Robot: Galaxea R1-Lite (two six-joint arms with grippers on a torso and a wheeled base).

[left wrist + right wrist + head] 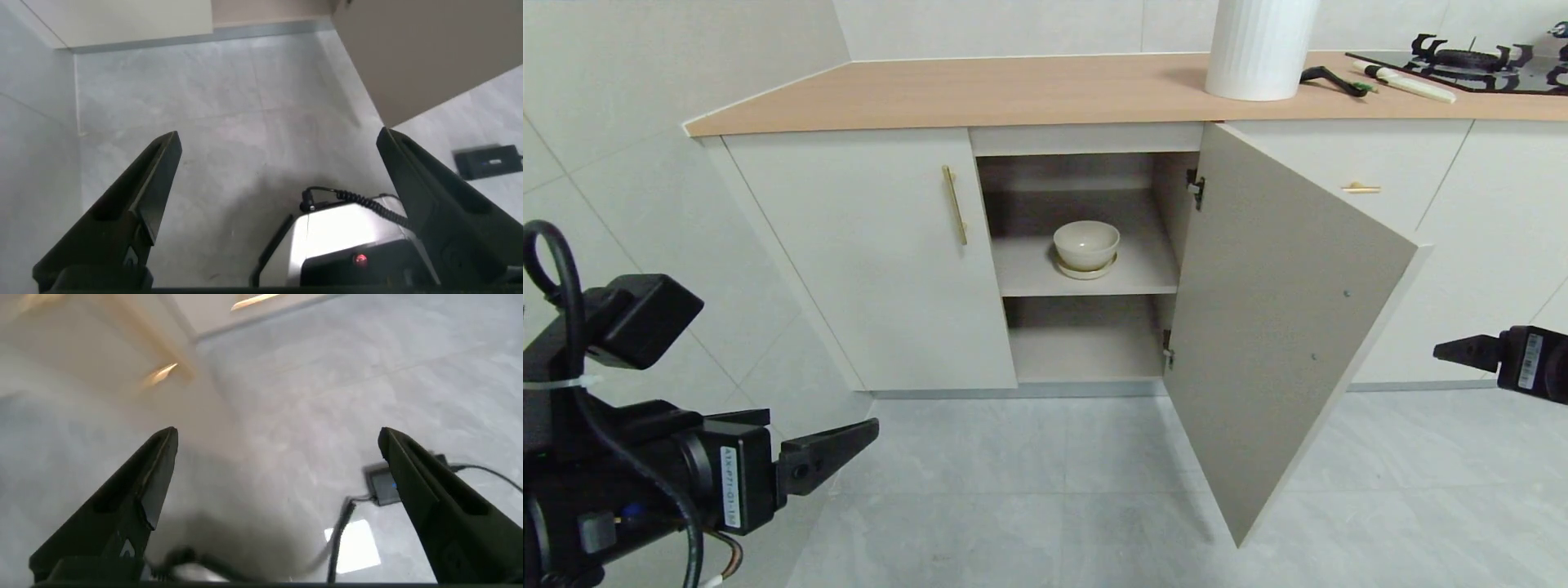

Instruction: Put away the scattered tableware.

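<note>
A cream bowl [1086, 242] rests on a small plate [1085, 269] on the upper shelf [1147, 273] inside the open cabinet. The cabinet door [1274, 327] swings out to the right. My left gripper [870, 431] hangs low at the left, well in front of the cabinet, open and empty; its wrist view shows both fingers [139, 200] spread above the floor. My right gripper [1441, 350] sits at the far right, beyond the open door, also open with nothing between its fingers [139, 490].
On the wooden countertop [980, 90] stand a white ribbed container [1260, 47], a black-handled utensil [1333, 80], a knife [1409, 84] and a gas hob [1478, 65]. The lower shelf [1086, 351] is bare. Grey tiled floor [1029, 490] spreads in front.
</note>
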